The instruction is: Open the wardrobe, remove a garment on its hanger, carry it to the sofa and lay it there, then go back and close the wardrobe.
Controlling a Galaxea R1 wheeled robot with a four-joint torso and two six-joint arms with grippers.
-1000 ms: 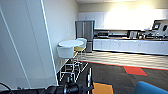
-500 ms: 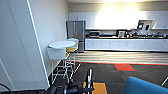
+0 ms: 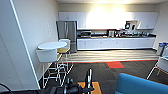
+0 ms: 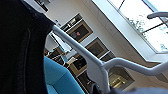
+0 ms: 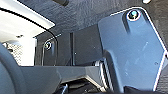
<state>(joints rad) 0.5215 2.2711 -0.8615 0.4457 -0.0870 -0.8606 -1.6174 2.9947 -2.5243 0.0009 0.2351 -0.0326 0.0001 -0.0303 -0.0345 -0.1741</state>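
The black garment point(image 4: 20, 50) hangs close to the left wrist camera on the white hanger point(image 4: 95, 65). The hanger's neck runs down into my left gripper point(image 4: 101, 89), which looks shut on it. Behind the garment, the blue sofa point(image 4: 60, 80) shows in the left wrist view. The head view has the sofa point(image 3: 140, 85) low at the right, a short way ahead of me. My left arm point(image 3: 72, 88) sits dark at the bottom centre of the head view. The right wrist view shows the robot's own dark plate above dark carpet.
A round white high table point(image 3: 52, 45) with white stools point(image 3: 47, 56) stands by the left wall. A white chair point(image 3: 161, 65) is at the right edge. Beyond the dark carpet are a fridge point(image 3: 67, 33) and a long kitchen counter point(image 3: 115, 42).
The whole head view has shifted left as the robot turns right. The table and stools have slid toward the left, and the blue sofa now takes up more of the view at the bottom right.
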